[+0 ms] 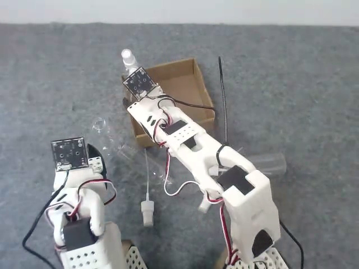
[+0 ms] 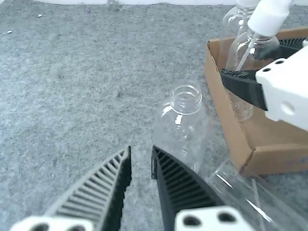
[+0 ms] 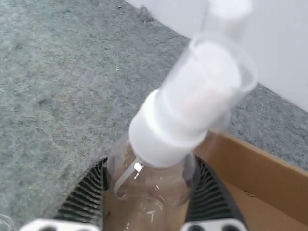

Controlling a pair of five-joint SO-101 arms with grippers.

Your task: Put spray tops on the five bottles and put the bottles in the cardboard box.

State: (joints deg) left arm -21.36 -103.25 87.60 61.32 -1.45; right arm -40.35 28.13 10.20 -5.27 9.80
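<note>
High view: right arm (image 1: 190, 140) stretched out to the box (image 1: 185, 75), with the capped bottle (image 1: 129, 58) at its tip by the box's far-left corner. Left end effector (image 1: 93, 156) is near its own base, open bottle (image 1: 102, 130) just ahead of it. Loose spray top (image 1: 147, 212) (dip tube attached) lies on the worktop (image 1: 303, 84) between the arms. Another clear bottle (image 1: 266, 163) lies right of the right arm.

Left wrist view: left jaws slightly apart, gripping nothing. Open bottle is just past the fingertips, near the box wall.

Right wrist view: right end effector (image 3: 149, 204) clamped on the capped bottle's body, box edge just behind.
</note>
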